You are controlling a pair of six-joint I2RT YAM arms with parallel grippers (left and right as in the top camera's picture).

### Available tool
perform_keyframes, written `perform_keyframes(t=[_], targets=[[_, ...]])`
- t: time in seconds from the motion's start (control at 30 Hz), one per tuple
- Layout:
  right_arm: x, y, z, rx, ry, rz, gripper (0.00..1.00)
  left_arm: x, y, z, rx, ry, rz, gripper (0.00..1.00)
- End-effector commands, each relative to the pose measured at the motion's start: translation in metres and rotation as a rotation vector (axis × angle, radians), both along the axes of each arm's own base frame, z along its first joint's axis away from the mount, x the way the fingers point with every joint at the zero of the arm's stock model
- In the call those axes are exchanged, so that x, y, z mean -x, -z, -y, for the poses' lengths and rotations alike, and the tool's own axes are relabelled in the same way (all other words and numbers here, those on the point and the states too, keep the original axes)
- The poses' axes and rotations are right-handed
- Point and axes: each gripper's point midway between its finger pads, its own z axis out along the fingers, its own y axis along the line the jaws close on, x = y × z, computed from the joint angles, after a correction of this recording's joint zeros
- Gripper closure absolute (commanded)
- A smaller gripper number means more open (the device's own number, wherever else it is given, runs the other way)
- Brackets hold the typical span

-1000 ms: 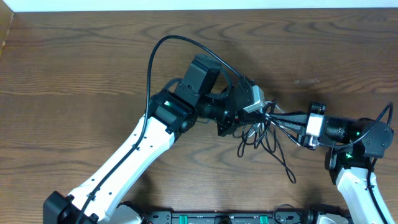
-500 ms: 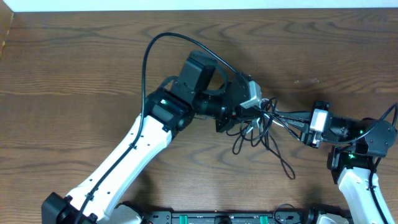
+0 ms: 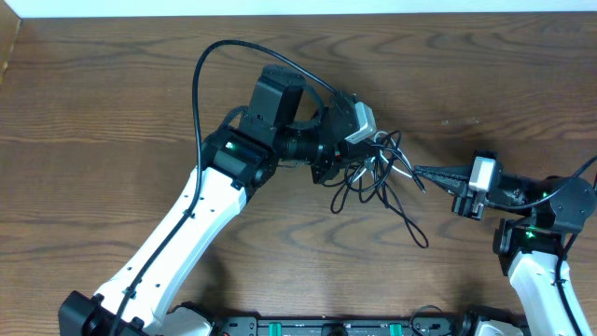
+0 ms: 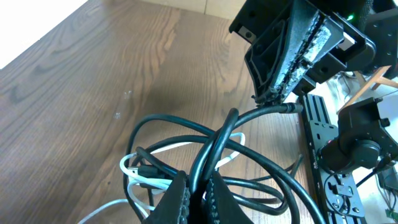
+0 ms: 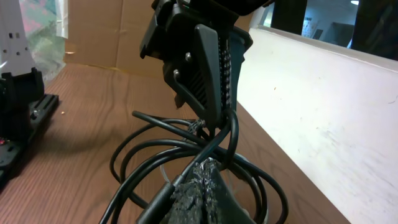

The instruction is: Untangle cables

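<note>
A tangle of thin black cables [image 3: 376, 183] with a short white cable [image 4: 133, 179] in it hangs between my two grippers over the middle of the table. My left gripper [image 3: 358, 159] is shut on a black cable loop [image 4: 217, 144], seen between its fingers [image 4: 198, 194] in the left wrist view. My right gripper [image 3: 419, 172] is shut on nothing, its fingertips just beside a black cable end [image 5: 144, 149] at the tangle's right side. One black loop hangs in the air toward the front. The grippers face each other, a short gap apart.
The brown wooden table [image 3: 112, 121] runs to a white wall edge [image 3: 298, 7] at the back. The left arm's thick black cord [image 3: 207, 65] arcs above its wrist. The arms' base rail [image 3: 336, 327] lies along the front edge.
My left gripper has moved up and to the left, carrying the tangle with it. My right gripper has shifted slightly right, so the gap between them has widened.
</note>
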Motion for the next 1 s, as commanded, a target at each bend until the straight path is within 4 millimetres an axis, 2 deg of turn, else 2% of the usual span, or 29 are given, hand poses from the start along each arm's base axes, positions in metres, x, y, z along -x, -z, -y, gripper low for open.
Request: perform_keyframes(t=[0.0, 0.3, 0.43, 0.53, 0.57, 0.63, 0.7, 0.73, 0.9, 0.97], targets=[[-0.006, -0.007, 0.002, -0.010, 0.037, 0.008, 0.99, 0.006, -0.010, -0.002, 0.017, 0.005, 0.001, 0.93], [-0.010, -0.010, 0.004, -0.015, 0.062, 0.026, 0.99, 0.008, -0.007, -0.003, 0.003, 0.002, -0.019, 0.93], [-0.005, -0.008, 0.002, -0.006, 0.031, 0.020, 0.99, -0.012, 0.002, -0.010, -0.060, -0.105, 0.022, 0.93], [-0.005, -0.008, 0.002, -0.006, 0.031, 0.020, 0.98, -0.017, 0.002, -0.011, -0.065, -0.130, 0.031, 0.92], [-0.005, -0.008, 0.002, -0.006, 0.031, 0.020, 0.96, -0.017, 0.000, -0.010, -0.061, -0.130, 0.036, 0.93], [-0.005, -0.008, 0.002, -0.006, 0.031, 0.020, 0.79, -0.018, -0.001, -0.010, -0.053, -0.138, 0.031, 0.92], [-0.005, -0.008, 0.002, -0.007, 0.031, 0.017, 0.52, -0.020, -0.006, -0.008, -0.028, -0.155, 0.003, 0.93], [-0.005, -0.008, 0.002, -0.007, 0.031, 0.017, 0.48, -0.020, -0.009, -0.006, -0.015, -0.156, -0.005, 0.92], [-0.007, -0.009, 0.003, -0.006, 0.046, 0.037, 0.47, -0.013, -0.013, -0.003, 0.012, -0.119, -0.025, 0.93], [-0.008, -0.009, 0.003, -0.004, 0.050, 0.050, 0.51, -0.010, -0.013, -0.003, 0.015, -0.105, -0.037, 0.93]])
